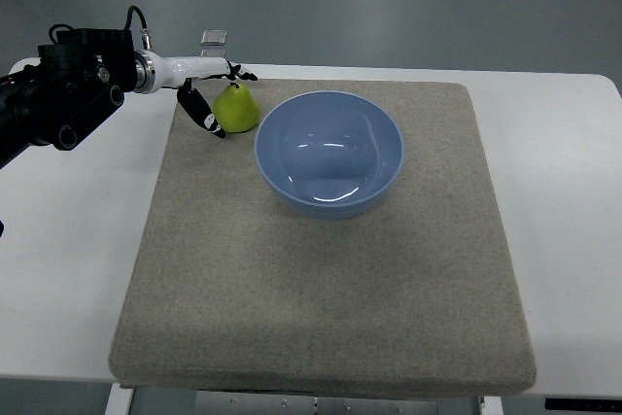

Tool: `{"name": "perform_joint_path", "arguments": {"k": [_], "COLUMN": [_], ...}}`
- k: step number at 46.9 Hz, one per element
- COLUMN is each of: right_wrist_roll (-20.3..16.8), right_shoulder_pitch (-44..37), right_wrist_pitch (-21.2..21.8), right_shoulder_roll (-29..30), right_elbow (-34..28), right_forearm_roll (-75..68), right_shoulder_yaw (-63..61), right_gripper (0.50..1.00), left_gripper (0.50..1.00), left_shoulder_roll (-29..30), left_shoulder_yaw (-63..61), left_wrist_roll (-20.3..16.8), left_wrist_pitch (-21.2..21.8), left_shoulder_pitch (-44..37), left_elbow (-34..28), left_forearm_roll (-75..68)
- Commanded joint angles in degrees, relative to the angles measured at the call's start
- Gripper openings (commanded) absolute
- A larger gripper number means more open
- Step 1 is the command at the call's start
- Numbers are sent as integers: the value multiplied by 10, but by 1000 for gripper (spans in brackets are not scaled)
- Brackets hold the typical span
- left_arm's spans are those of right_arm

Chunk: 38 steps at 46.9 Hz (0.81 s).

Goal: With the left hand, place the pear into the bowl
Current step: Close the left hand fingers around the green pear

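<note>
**Left hand is right by the pear, and the bowl is empty**

A white table [573, 240] has a big gray mat [321, 308] on it. On the mat sits 1 blue bowl [329, 154]. It stands the right way up, and there is nothing inside it.

The pear [237, 108] is yellow-green. It sits on the mat near the far left corner, just beside the bowl on its left side. The pear and the bowl look very close, but I cannot tell if they touch. The pear is not in the bowl.

The left arm comes in from the left edge. It is black at first, then white and thin. The left hand [206, 96] is at the end of it, right by the pear. 1 dark finger [199, 109] hangs down along the left side of the pear. More dark bits show by the pear's top. The hand is small and dark here, so I cannot tell if it is grasping the pear or only next to it.

A small clear thing [214, 42] is off the table behind the arm, past the far edge.
</note>
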<state>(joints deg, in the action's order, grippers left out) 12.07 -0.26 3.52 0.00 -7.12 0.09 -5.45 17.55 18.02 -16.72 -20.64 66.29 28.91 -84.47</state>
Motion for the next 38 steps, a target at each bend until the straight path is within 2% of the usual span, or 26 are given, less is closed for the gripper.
{"name": "perform_joint_path", "arguments": {"k": [1,26,33,36,38], "right_wrist_roll": [1,1,1,0,0], "right_shoulder_pitch": [0,0,0,0,0], "right_wrist_pitch": [0,0,0,0,0], "right_shoulder_roll": [0,0,0,0,0], "right_elbow": [0,0,0,0,0], "right_forearm_roll": [0,0,0,0,0], "right_shoulder_yaw": [0,0,0,0,0], "right_gripper": [926,926,926,926,926], "left_gripper": [994,966,934,898,891], "left_shoulder_roll": [-1,-6,-6,-6,-6], "left_shoulder_yaw": [0,-1,-1,-1,-1], "left_wrist_roll": [0,0,-1,0,0], "left_wrist_pitch": [5,16,29,29,29], "left_shoulder_pitch": [-1,-14,-18,-20,-20], "left_elbow": [0,0,0,0,0], "left_forearm_roll": [0,0,0,0,0]}}
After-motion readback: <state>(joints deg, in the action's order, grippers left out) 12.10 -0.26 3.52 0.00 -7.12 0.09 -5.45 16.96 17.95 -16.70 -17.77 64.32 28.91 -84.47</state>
